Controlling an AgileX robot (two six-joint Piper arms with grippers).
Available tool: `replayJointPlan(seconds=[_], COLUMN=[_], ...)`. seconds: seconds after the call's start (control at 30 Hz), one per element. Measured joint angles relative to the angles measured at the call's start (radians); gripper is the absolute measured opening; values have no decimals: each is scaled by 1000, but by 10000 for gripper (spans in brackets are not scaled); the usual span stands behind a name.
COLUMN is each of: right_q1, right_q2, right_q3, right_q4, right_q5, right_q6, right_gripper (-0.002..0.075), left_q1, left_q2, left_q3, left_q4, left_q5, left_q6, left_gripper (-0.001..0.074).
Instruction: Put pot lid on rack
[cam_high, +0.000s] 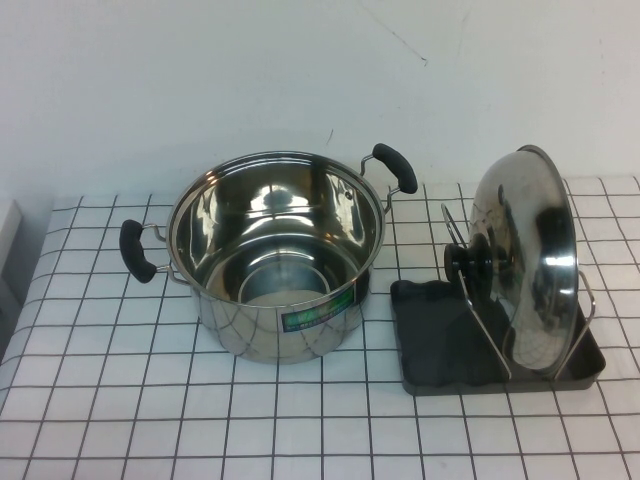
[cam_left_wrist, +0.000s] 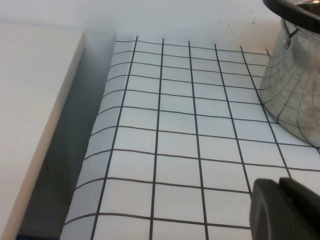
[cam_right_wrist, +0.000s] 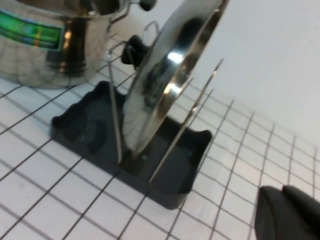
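The shiny steel pot lid (cam_high: 530, 255) stands on edge in the wire rack (cam_high: 480, 330), its black knob (cam_high: 468, 265) facing the pot. The rack's dark grey tray (cam_high: 440, 360) sits on the right of the table. The right wrist view shows the lid (cam_right_wrist: 165, 85) upright between the rack's wire loops (cam_right_wrist: 115, 115). Neither arm shows in the high view. My left gripper (cam_left_wrist: 287, 207) is shut and empty above the checked cloth left of the pot. My right gripper (cam_right_wrist: 287, 212) is shut and empty, clear of the rack.
A deep steel pot (cam_high: 275, 255) with two black handles stands open at the table's middle; it also shows in the left wrist view (cam_left_wrist: 295, 85). A white checked cloth (cam_high: 150, 400) covers the table. A white wall is behind. A pale ledge (cam_left_wrist: 30, 110) lies beyond the table's left edge.
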Motion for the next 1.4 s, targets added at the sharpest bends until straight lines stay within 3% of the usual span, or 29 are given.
replayJointPlan(seconds=[0.1, 0.2, 0.3, 0.4, 1.4], right_q1=[0, 0, 0, 11, 26], right_q2=[-20, -45, -76, -111, -130], right_q3=[57, 140, 223, 287, 335], right_q4=[-67, -248, -437, -511, -526], right_q5=[-122, -220, -241, -247, -286], right_q6=[86, 331, 558, 658, 755], right_gripper=[-1, -1, -1, -1, -2], left_q1=[0, 0, 0, 0, 0], left_q2=[0, 0, 0, 0, 0], left_q3=[0, 0, 0, 0, 0], left_q4=[-2, -2, -2, -2, -2], left_q5=[0, 0, 0, 0, 0], left_q6=[0, 0, 0, 0, 0], left_gripper=[-1, -1, -2, -2, -2])
